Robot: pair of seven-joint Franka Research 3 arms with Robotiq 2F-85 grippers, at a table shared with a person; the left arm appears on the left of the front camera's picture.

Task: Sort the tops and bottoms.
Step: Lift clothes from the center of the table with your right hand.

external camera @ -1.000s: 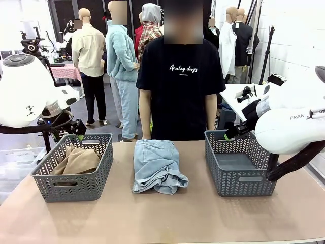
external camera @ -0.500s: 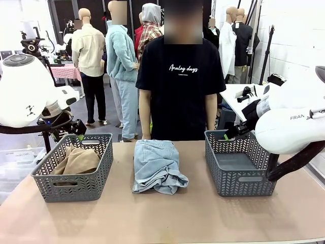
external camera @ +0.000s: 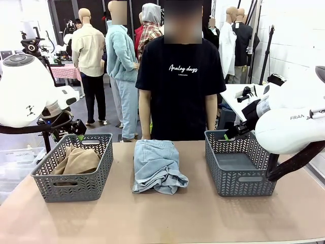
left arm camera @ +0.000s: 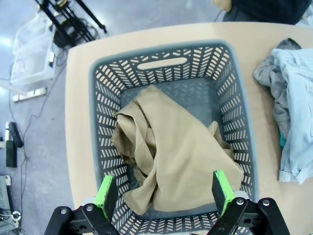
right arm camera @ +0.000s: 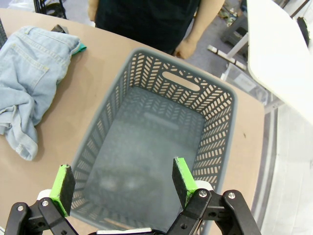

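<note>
I have the left gripper (left arm camera: 162, 192) hovering above the left basket (left arm camera: 161, 63), its jaws spread as wide as they go and holding nothing. Between its green pads (left arm camera: 105, 195) I see the khaki top (left arm camera: 166, 152) lying crumpled inside that basket. The right gripper (right arm camera: 123, 185) hangs over the right basket (right arm camera: 181, 81), likewise wide apart with nothing in its grasp, and I look straight down onto the basket's grey floor. The jeans (external camera: 156, 165) lie folded on the table (external camera: 167, 223) between the two baskets, touching neither. In the left wrist view a grey top (left arm camera: 269, 83) pokes out from under the jeans, and a sliver of teal cloth (right arm camera: 82, 47) shows at their left edge. A person (external camera: 180, 96) in black stands at the far side, just behind the jeans.
</note>
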